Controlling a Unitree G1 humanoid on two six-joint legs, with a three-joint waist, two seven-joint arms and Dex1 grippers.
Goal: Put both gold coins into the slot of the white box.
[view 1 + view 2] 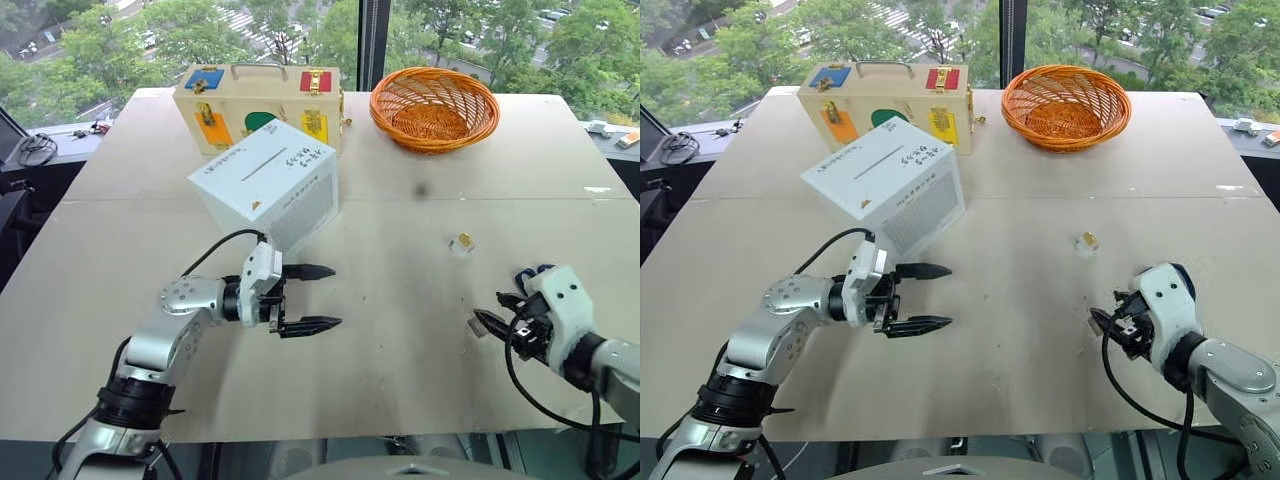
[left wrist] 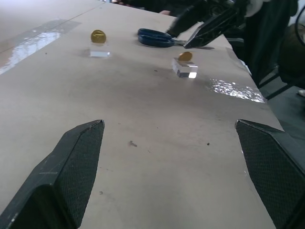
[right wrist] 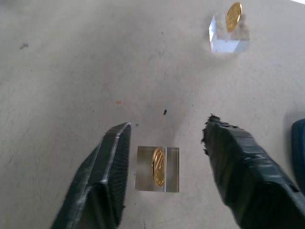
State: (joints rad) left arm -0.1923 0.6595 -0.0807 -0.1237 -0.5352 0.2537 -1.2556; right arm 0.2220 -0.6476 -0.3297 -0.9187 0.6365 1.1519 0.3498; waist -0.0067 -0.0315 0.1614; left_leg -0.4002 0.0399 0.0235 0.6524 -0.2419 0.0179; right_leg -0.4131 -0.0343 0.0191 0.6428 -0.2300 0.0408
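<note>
Left eye view: the white box (image 1: 265, 183) sits tilted at upper centre-left of the desk (image 1: 400, 330), its slot (image 1: 264, 164) facing up. The left gripper (image 1: 312, 297) stands spread wide below it, holding nothing.

Right wrist view: the right gripper (image 3: 164, 183) is parted around one gold coin (image 3: 158, 166) (upright in a clear holder (image 3: 157, 169)); the second coin (image 3: 233, 16) stands at upper right.
</note>
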